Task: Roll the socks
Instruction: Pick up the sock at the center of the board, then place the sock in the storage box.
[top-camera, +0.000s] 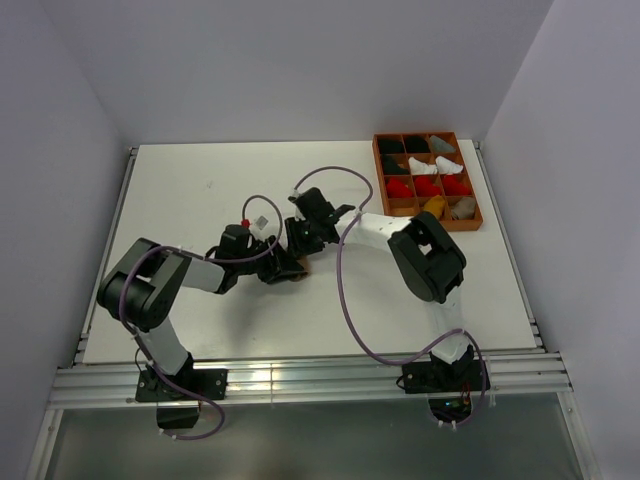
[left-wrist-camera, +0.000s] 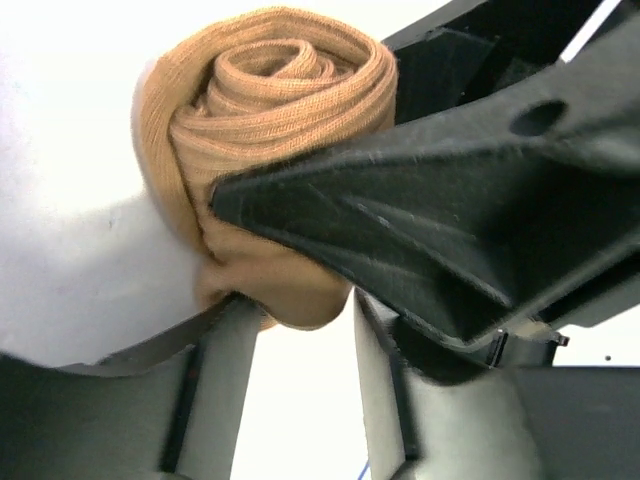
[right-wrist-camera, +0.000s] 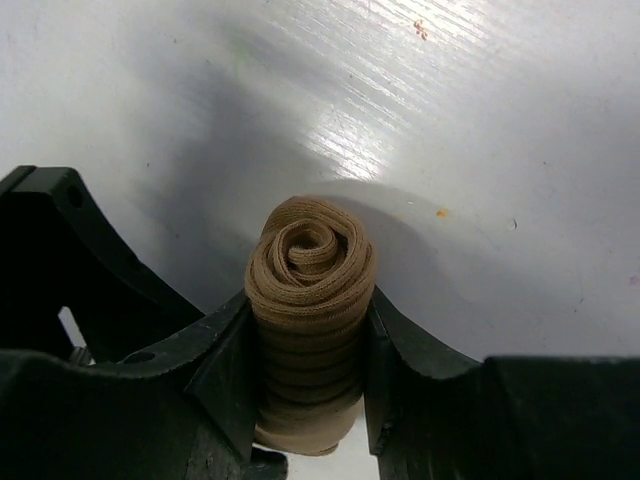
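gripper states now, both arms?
Left gripper: opening, letting go of the rolled sock.
Right gripper: closed on the same sock.

Sock (right-wrist-camera: 310, 285): on the bench (top-camera: 200, 180) near its middle, between the fingers of the right end effector (right-wrist-camera: 310, 335).
Left end effector (left-wrist-camera: 295, 320): just left of the sock.
Tray (top-camera: 377, 175): bench's far right corner, bundles (top-camera: 427, 186) in its compartments.
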